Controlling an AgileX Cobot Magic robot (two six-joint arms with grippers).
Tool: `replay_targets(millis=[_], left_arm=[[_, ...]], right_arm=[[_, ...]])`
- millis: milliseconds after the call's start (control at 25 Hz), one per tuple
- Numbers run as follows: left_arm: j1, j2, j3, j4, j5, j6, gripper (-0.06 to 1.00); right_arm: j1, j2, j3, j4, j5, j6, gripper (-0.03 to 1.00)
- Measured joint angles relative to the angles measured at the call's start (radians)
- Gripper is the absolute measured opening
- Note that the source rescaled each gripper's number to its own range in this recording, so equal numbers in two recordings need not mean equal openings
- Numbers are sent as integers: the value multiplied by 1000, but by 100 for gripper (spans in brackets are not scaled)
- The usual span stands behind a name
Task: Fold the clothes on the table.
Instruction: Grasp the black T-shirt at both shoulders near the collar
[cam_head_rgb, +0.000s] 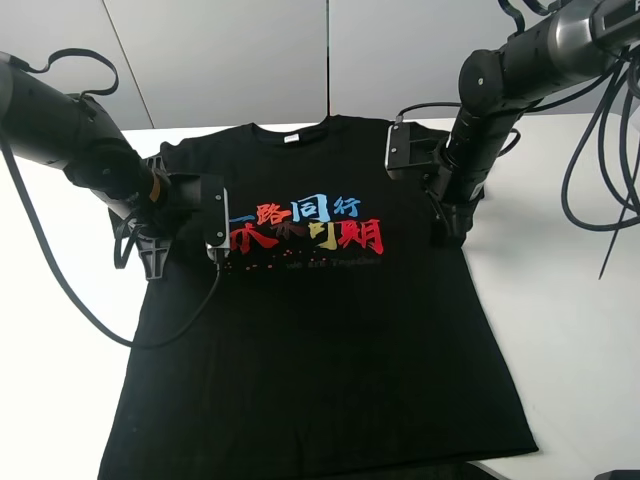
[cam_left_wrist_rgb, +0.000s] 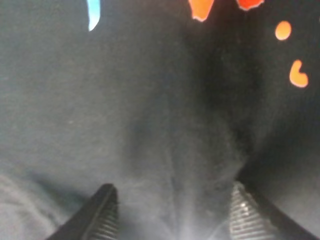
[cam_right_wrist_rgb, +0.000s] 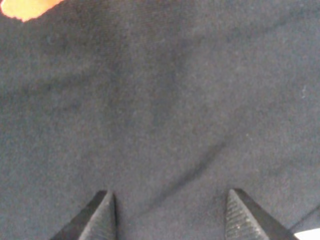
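Pointing down at black cloth, the left gripper (cam_left_wrist_rgb: 170, 212) has its two ridged fingers (cam_left_wrist_rgb: 102, 215) spread wide, with nothing between them but flat fabric. The right gripper (cam_right_wrist_rgb: 167, 212) is the same: wide open, holding nothing, over smooth black cloth. The wrist views do not show whether any fingertip actually touches the fabric.

Seen from the high camera, the left gripper is at the shirt's left edge, level with the chest print. The right gripper is at the right edge, just below the shoulder. Between them the black T-shirt (cam_head_rgb: 330, 340) lies face up and flat on the white table (cam_head_rgb: 570, 330). Its collar (cam_head_rgb: 290, 130) is toward the far edge, and red, blue and orange characters (cam_head_rgb: 310, 228) run across the chest.

The step in hand looks like taking hold of both side edges for a first fold. Doing it well likely means going low enough to pinch front and back layers together. It also means closing both grippers level with each other so the crease runs straight, then lifting gently so the body does not drag or bunch.

Where each sleeve ends is hidden behind the arms. The hem is cut off at the near edge of the picture. The small grey lettering under the characters is too blurred to read, and both wrist views are soft.
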Motion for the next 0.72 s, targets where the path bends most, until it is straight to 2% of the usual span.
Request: replay_targets(millis=[200,280,360,480,520,600,720], left_arm=[[0,23,-13,0,12,0,70],[0,29,-16,-2,16,0,67],[-2,30,-16,-4,20,0,53],[-5,35,-16,-8,31,0,13],[-5,38,-16,-8,31,0,5],[-5,39,-16,-8,33,0,1],[-5,39,-16,-6,33,0,0]], right_arm=[[0,0,0,4,-4,0,60],[0,0,0,4,-4,0,60],[0,0,0,6,-4,0,60],[0,0,0,6,-4,0,60],[0,0,0,6,-4,0,60],[0,0,0,9,-4,0,60],[0,0,0,12,-4,0,60]])
